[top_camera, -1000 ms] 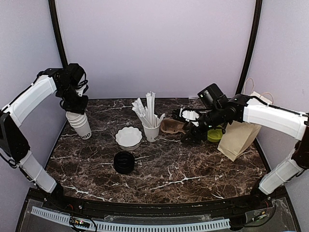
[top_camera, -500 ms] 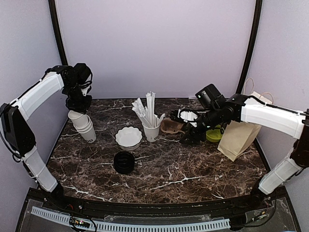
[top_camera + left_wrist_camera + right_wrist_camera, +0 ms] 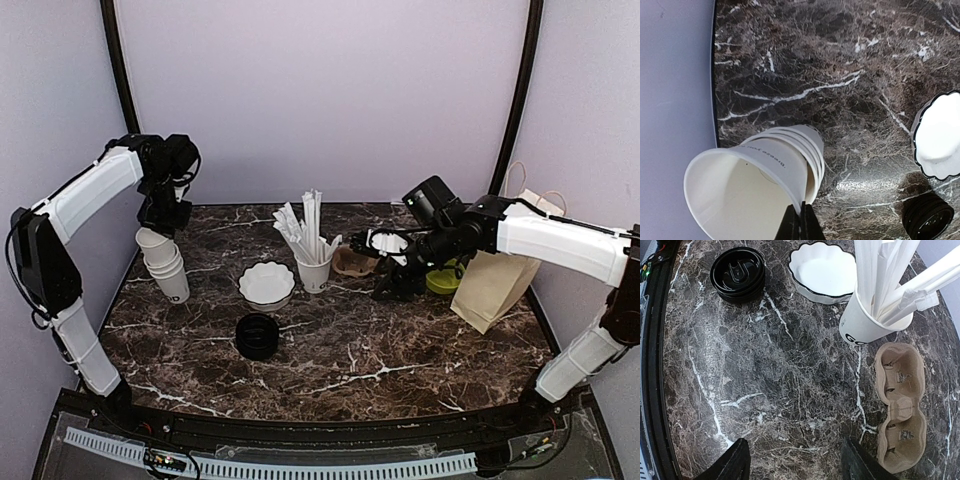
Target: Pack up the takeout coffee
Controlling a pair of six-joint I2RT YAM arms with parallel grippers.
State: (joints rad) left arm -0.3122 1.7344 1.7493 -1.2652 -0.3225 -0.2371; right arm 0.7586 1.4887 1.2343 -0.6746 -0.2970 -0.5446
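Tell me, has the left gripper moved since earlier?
Yes. The left gripper, pinching the rim of the cup stack, has turned slightly, staying in about the same place.

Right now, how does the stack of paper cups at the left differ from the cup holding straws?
The stack of paper cups is several cups nested; the straw cup is single. The stack leans, its top rim pinched by the shut left gripper; the straw cup stands upright, untouched. The stack's top cup is empty; the straw cup holds wrapped straws. Both are white paper with black lettering.
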